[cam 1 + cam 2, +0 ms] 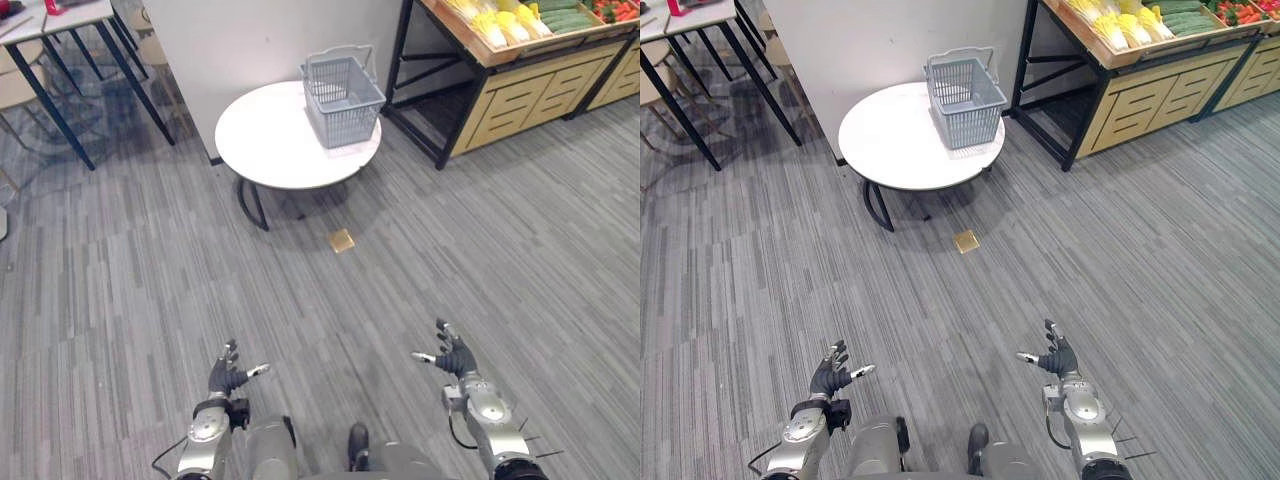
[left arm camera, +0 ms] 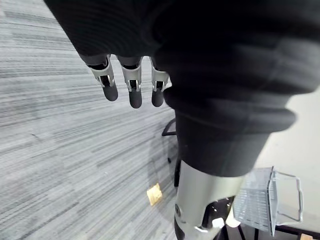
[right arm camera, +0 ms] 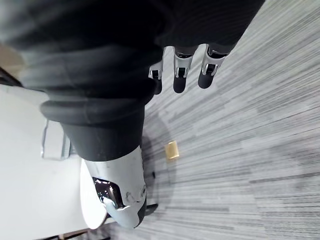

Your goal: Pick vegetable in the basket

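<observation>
A grey plastic basket (image 1: 343, 98) stands on the right part of a round white table (image 1: 270, 145) ahead of me. It looks empty from here. Vegetables (image 1: 510, 22) lie on a wooden shelf stand (image 1: 520, 85) at the far right: yellow ones, green ones and some red ones (image 1: 1240, 12). My left hand (image 1: 227, 375) hangs low at the lower left, open and holding nothing. My right hand (image 1: 455, 356) is at the lower right, open too, fingers relaxed. Both hands are far from the table and the shelf.
A brass floor plate (image 1: 342, 240) lies in the grey carpet in front of the table. A white wall (image 1: 260, 40) stands behind the table. A black-legged desk (image 1: 70, 45) and chairs stand at the far left.
</observation>
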